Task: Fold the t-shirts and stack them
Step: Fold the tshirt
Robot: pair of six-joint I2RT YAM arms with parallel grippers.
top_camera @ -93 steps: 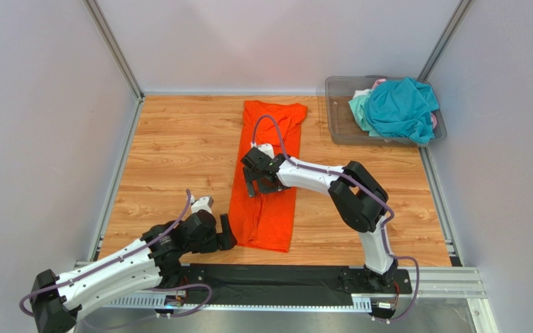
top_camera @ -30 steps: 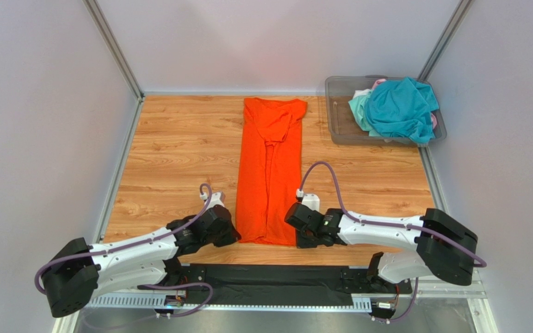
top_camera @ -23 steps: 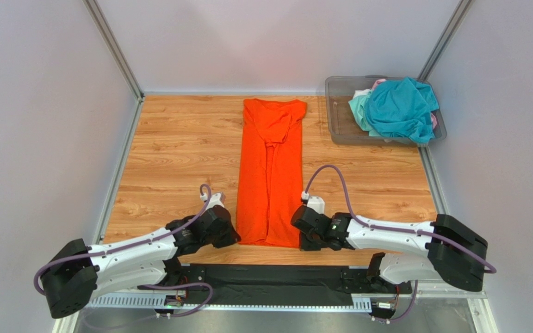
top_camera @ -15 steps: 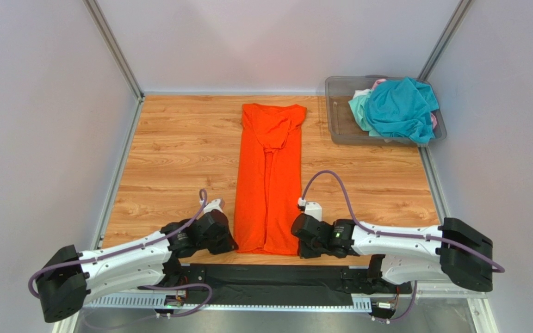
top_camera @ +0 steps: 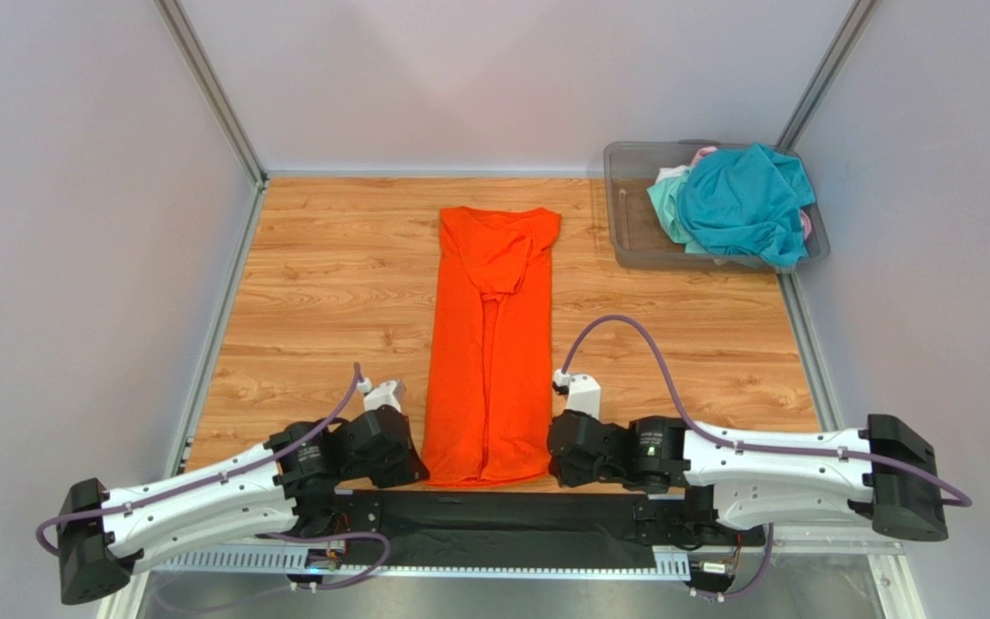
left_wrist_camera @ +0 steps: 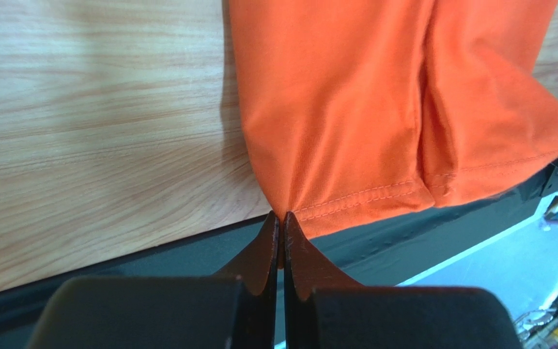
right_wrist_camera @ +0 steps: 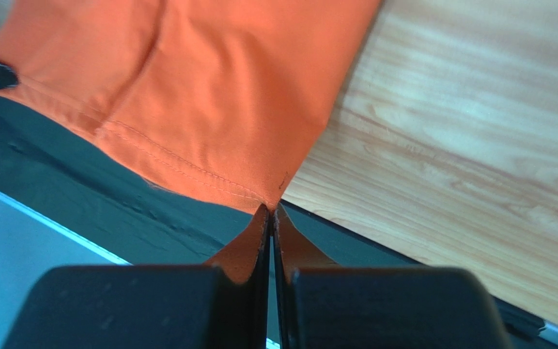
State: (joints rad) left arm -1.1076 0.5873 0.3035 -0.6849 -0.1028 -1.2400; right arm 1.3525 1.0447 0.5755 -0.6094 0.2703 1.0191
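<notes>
The orange t-shirt [top_camera: 491, 342] lies as a long narrow strip down the middle of the wooden table, sleeves folded in. Its hem ends just short of the near edge and the black base strip. My left gripper [top_camera: 420, 467] is shut on the hem's near left corner [left_wrist_camera: 283, 212]. My right gripper [top_camera: 553, 467] is shut on the near right corner [right_wrist_camera: 269, 203]. A teal t-shirt [top_camera: 746, 200] is heaped in the bin at the back right, with pale mint fabric [top_camera: 668, 196] and a bit of pink [top_camera: 703, 154] under it.
A clear grey plastic bin [top_camera: 636, 232] stands at the back right corner. A black base strip [top_camera: 487, 516] runs along the near edge under both arms. Grey walls enclose the table on three sides.
Both arms drew back toward the near edge, dragging the orange t-shirt a little nearer. The right gripper closed on the hem corner; the left closed too.
</notes>
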